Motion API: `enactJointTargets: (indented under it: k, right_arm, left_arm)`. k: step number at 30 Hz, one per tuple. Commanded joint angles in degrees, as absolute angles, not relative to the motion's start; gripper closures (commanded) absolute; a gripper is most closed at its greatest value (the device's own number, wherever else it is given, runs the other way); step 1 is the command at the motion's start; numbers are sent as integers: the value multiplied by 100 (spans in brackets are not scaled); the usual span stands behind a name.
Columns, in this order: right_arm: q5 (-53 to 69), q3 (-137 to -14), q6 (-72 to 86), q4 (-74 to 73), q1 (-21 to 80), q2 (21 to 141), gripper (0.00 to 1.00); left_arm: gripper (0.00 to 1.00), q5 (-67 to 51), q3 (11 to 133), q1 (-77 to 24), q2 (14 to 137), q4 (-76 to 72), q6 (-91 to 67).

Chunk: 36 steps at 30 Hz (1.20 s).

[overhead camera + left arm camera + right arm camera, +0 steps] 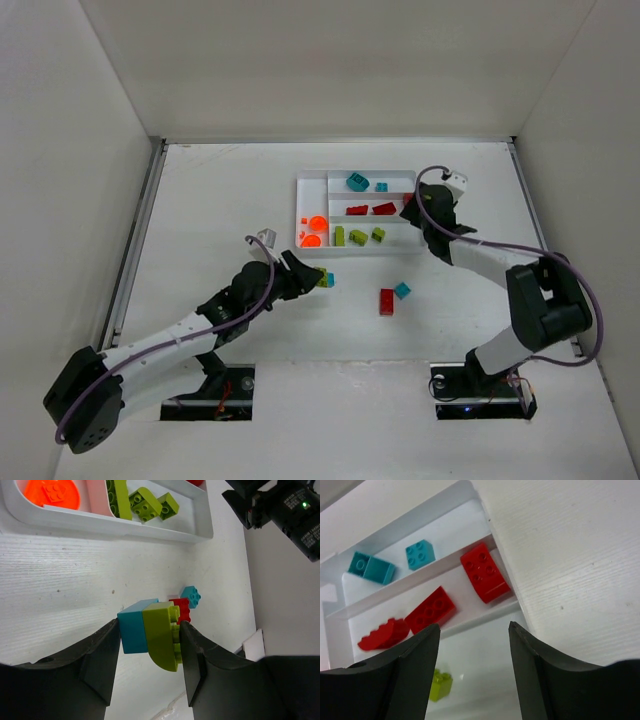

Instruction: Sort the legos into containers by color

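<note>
Legos [150, 630] clenched in the left gripper [149, 647], a teal plastic brick [132, 627] pressed against a rounded lime-green brick [161, 640], are risking sharing one slot of the white plastic tray [165, 531]; the right gripper [474, 650] is hovering spread, empty.

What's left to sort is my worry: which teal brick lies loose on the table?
The teal brick beside the red brick; two others sit in the tray, one is in the left end effector.

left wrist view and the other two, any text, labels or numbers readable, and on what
None can be read.
Faint white print on the right arm's black housing, beside its green light, left wrist view: too small and blurred.
Nothing else carries lettering in any view.
</note>
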<state>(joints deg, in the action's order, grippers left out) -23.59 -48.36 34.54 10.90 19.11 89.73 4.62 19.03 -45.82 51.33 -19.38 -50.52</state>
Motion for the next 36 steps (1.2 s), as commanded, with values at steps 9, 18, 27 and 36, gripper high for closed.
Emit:
enactJointTargets:
  k: [9,18,27,36]
  right_arm:
    - [-1047,-3437,2444,1749,4072,6760,55]
    - [-457,-3375,1635,1547,5629,6284,31]
    - [-185,-3665,1257,1283,6086,6583,16]
    - [43,-3911,914,1353,6157,6917,13]
  left_arm:
    - [80,-1036,2206,-3810,5124,-2013,-5616]
    - [80,-1748,2232,-3564,5071,-1785,-5845]
    - [79,-2214,2285,-3335,4983,-1555,-5897]
    - [78,-2882,2364,-3283,5203,-1714,-5924]
